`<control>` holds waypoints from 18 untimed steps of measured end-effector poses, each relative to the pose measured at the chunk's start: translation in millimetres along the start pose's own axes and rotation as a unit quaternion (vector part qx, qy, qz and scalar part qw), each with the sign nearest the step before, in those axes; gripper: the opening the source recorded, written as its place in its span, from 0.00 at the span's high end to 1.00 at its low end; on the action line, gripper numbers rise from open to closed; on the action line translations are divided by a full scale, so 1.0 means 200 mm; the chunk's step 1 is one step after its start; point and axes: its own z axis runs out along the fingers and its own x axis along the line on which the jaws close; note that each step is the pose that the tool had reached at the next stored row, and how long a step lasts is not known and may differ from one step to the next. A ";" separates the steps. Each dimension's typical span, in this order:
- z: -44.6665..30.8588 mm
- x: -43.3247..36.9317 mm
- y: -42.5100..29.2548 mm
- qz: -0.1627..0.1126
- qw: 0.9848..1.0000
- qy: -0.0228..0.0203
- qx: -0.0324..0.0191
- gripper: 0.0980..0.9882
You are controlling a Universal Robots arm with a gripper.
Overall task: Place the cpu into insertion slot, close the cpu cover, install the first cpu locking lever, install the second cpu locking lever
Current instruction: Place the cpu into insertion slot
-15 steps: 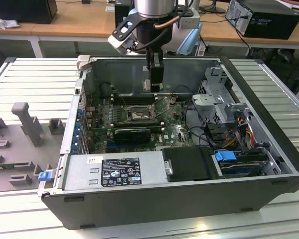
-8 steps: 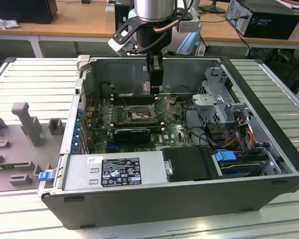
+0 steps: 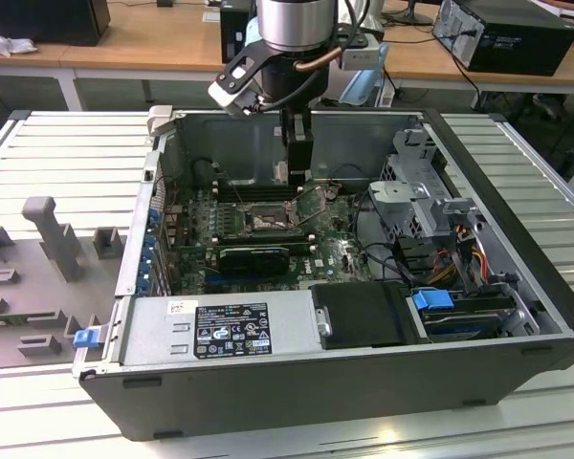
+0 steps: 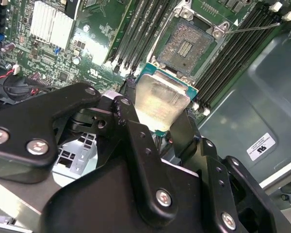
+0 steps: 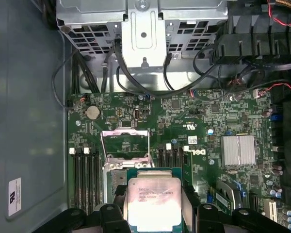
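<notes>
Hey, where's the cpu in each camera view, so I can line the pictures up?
Exterior view: too small to tell, at the gripper tip over the motherboard.
Second wrist view: the cpu, clamped in the gripper, near the open insertion slot.
First wrist view: the cpu, clamped, between the memory slots.
Shared landmark: the long black memory slots.

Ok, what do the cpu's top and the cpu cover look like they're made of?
The cpu: the top looks like pale silver metal with a matte finish, given its soft, dull glare; the green rim suggests circuit board underneath. The cpu cover: a thin, bare silver-grey metal frame, possibly stamped steel, with bright edges.
</notes>
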 end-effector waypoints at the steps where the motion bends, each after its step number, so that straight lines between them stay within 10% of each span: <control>1: 0.003 0.000 0.000 0.000 1.000 0.000 0.000 0.52; 18: 0.053 -0.001 -0.005 0.000 1.000 0.000 0.000 0.52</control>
